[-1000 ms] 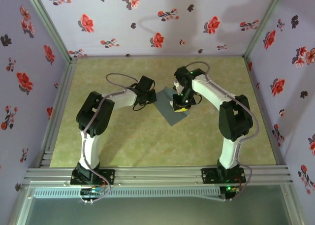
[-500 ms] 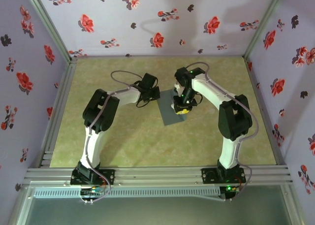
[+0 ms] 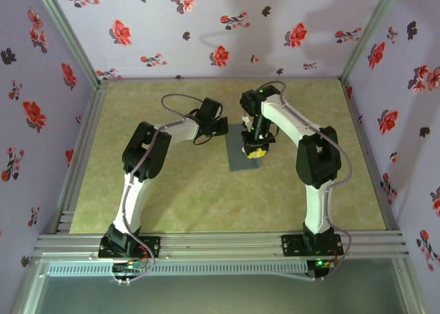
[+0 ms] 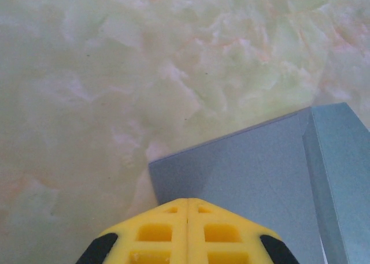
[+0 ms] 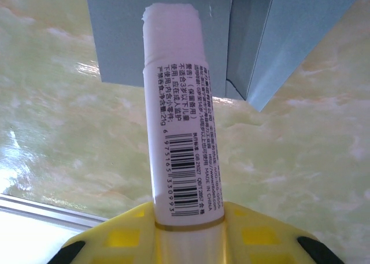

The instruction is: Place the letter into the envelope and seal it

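Looking down on a green marbled table (image 3: pixel 172 190) enclosed by floral walls (image 3: pixel 41 87) on three sides, both arms reach toward its middle. The grey envelope (image 3: pixel 242 159) lay slantwise a second ago. It has since been swung round, so its long edges now run straight away from the arm bases, and it sits at the table's centre.

The left gripper (image 4: pixel 188 218) has travelled with it and sits at the envelope's far left corner. Its jaws are pressed fully together with nothing between them, and it seems to be pinning the paper. The right gripper (image 5: pixel 188 218) has stayed over the envelope's middle. Its jaws are partly closed around a white glue stick (image 5: pixel 179 131), whose bare tip points at the grey paper beside the raised flap (image 5: pixel 283 38). Whether the tip touches the paper cannot be told.

With the envelope squared up and steadied, gluing the flap looks like the step in hand, and the letter is presumably already inside. Bare table surrounds the envelope and the walls stand well apart from it. The only tight spot is between the two grippers, which are near each other.
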Controlling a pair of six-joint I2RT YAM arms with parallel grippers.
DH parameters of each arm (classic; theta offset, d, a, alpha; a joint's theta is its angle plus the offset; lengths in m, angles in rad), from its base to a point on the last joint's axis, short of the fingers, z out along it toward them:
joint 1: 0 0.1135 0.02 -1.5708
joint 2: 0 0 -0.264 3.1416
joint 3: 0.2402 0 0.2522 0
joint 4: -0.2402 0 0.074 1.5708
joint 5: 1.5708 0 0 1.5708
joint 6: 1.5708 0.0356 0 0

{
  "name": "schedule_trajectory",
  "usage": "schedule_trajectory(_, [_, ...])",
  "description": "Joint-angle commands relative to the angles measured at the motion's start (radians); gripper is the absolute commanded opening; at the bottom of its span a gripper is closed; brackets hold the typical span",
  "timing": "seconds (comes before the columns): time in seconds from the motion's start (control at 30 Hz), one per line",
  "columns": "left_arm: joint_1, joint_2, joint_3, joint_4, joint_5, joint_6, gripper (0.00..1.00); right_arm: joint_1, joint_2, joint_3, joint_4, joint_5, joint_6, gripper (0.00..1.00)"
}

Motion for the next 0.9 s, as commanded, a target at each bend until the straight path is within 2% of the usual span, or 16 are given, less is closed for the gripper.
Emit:
schedule_trajectory(0.0, [-0.002, 0.036, -0.002, -0.026, 0.047, 0.064, 0.00, 0.007, 0.033, 0.058, -0.110, 0.033, -0.018, 0.00])
schedule_trajectory(0.23, [-0.035, 0.017, -0.040, 0.009, 0.062, 0.105, 0.00, 0.007, 0.092, 0.130, -0.209, 0.027, -0.045, 0.00])
schedule_trajectory(0.47, [-0.051, -0.002, -0.075, 0.038, 0.067, 0.106, 0.00, 0.019, 0.113, 0.096, -0.225, -0.002, -0.053, 0.00])
schedule_trajectory(0.87, [-0.060, -0.028, -0.112, 0.060, 0.078, 0.094, 0.00, 0.024, 0.119, 0.043, -0.217, 0.030, -0.054, 0.00])
